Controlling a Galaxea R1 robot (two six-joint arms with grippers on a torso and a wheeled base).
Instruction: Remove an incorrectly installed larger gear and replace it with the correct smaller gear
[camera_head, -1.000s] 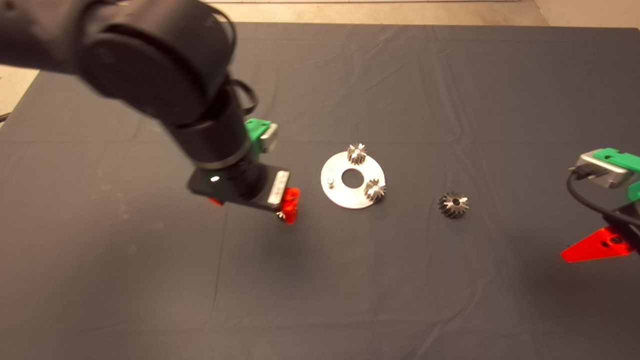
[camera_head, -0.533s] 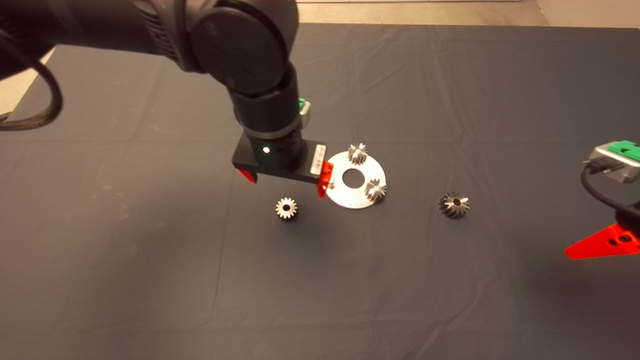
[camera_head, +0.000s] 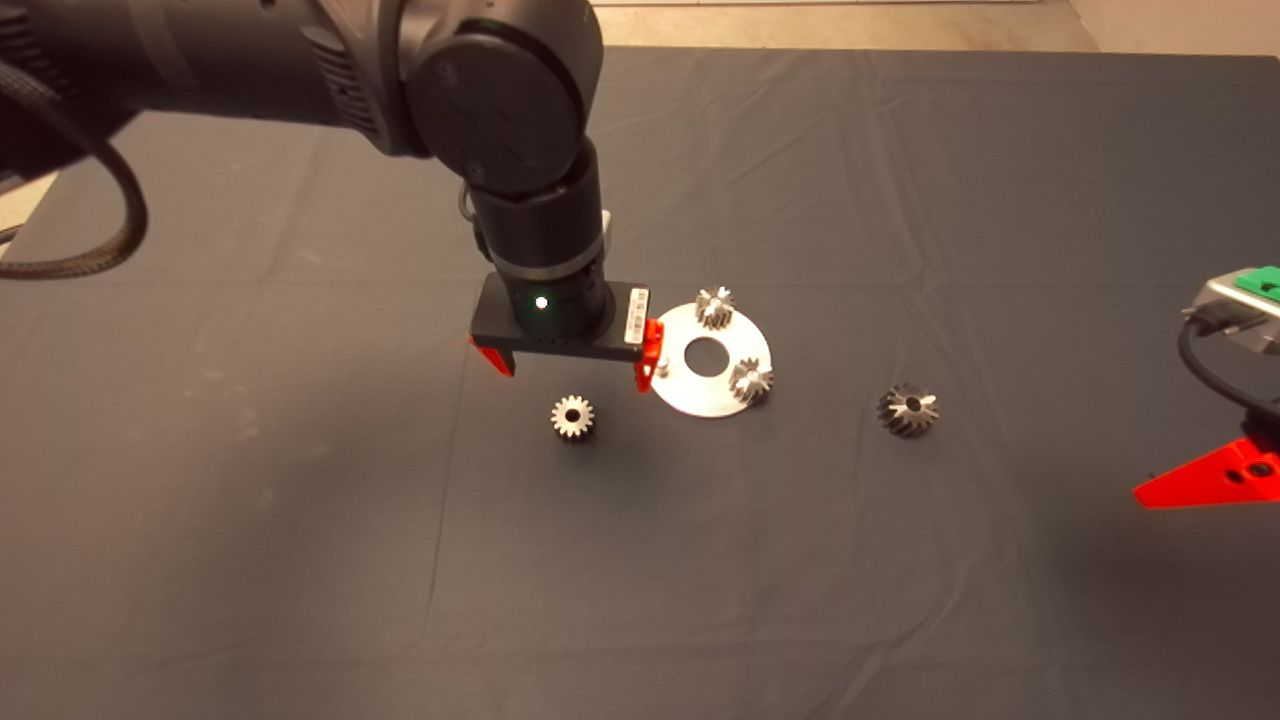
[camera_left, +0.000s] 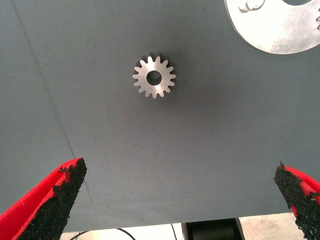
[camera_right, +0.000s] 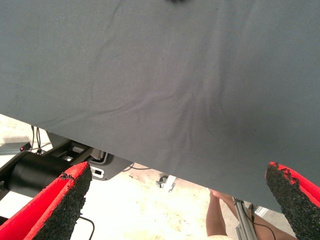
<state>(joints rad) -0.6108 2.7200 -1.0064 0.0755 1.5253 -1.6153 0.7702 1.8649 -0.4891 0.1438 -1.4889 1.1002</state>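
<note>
The smaller gear (camera_head: 572, 416), bright silver with a dark centre hole, lies flat on the mat just left of the silver disc plate (camera_head: 700, 398). It also shows in the left wrist view (camera_left: 154, 76). My left gripper (camera_head: 571, 375) hovers just behind it, open wide and empty, its fingers (camera_left: 47, 202) spread well apart. The plate holds two small silver gears (camera_head: 714, 307) (camera_head: 750, 381) and a bare peg (camera_head: 662, 365). The larger gear (camera_head: 908, 410), dark with slanted teeth, lies on the mat right of the plate. My right gripper (camera_head: 1210, 480) waits at the right edge, open.
The dark mat (camera_head: 800, 600) has creases. The right wrist view shows the mat's edge, the floor, black equipment (camera_right: 35, 175) and a person's leg (camera_right: 220, 220) beyond it.
A second ago my left gripper was higher and further left, hiding most of the smaller gear. It has since moved back toward the plate, and the gear lies free. The right gripper drifted slightly outward.
</note>
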